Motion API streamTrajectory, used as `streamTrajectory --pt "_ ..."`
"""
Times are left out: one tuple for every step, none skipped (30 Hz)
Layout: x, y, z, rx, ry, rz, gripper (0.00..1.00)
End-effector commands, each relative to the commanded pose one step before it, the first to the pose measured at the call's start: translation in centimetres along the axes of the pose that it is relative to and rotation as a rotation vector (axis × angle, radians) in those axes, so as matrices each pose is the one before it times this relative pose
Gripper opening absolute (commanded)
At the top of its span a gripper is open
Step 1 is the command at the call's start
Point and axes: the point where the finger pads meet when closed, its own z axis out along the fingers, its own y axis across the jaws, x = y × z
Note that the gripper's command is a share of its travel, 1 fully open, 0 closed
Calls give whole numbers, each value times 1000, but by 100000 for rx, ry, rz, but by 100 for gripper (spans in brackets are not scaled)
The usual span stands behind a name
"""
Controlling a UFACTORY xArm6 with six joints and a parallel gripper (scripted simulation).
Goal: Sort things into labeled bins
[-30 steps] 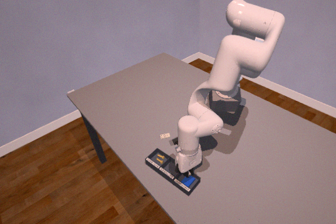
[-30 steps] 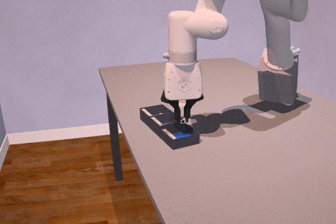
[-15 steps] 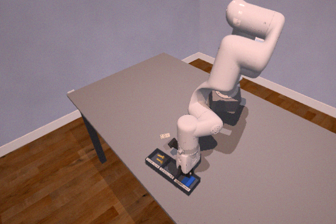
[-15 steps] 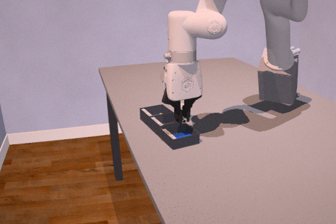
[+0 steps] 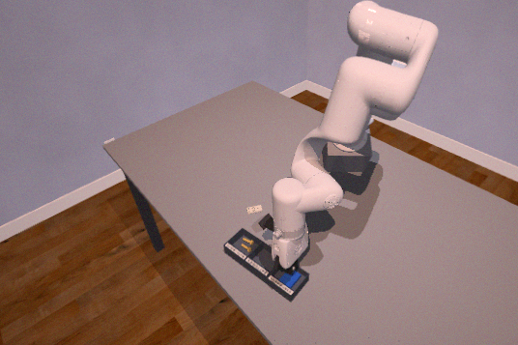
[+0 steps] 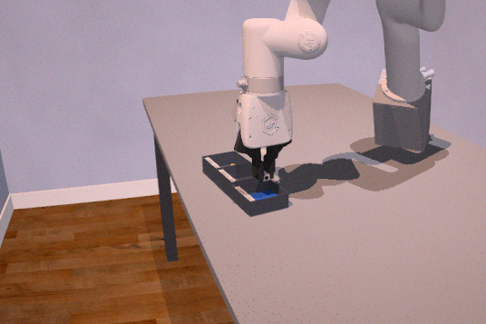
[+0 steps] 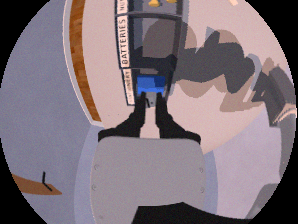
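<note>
Three dark bins stand in a row near the table's front edge. The middle bin (image 5: 263,258) has a label that reads BATTERIES, and the arm partly hides it. The end bin (image 5: 290,280) holds a blue thing (image 6: 263,196). My gripper (image 6: 264,174) points straight down over the end bin, near the wall it shares with the middle bin. It is shut on a small thing (image 7: 149,99) that is too small to name. The wrist view shows the fingertips just above the blue thing (image 7: 150,84).
A small white thing (image 5: 254,209) lies on the table behind the bins. The arm's grey base block (image 6: 401,124) stands further back. The table's edge runs just in front of the bins.
</note>
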Motion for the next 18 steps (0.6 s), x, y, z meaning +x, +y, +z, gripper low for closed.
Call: streamTrajectory --pt "-25 -124 397 309 -91 -29 0" --pt "0 1 201 -1 0 0 0" --pt "0 1 200 -1 0 0 0" --pt "0 1 200 -1 0 0 0" --pt "0 1 200 -1 0 0 0" --pt "0 1 200 -1 0 0 0" --pt "0 1 200 -1 0 0 0" --pt "0 1 200 -1 0 0 0" --pt "0 1 200 -1 0 0 0" --pt "0 1 200 -1 0 0 0" --pt "0 1 200 -1 0 0 0" --pt "0 1 200 -1 0 0 0" --pt "0 1 200 -1 0 0 0" --pt "0 -3 41 0 0 0 0" --pt "0 -3 1 0 0 0 0" --pt "0 -4 1 0 0 0 0" --pt "0 0 0 0 0 0 0" --pt "0 0 0 0 0 0 0"
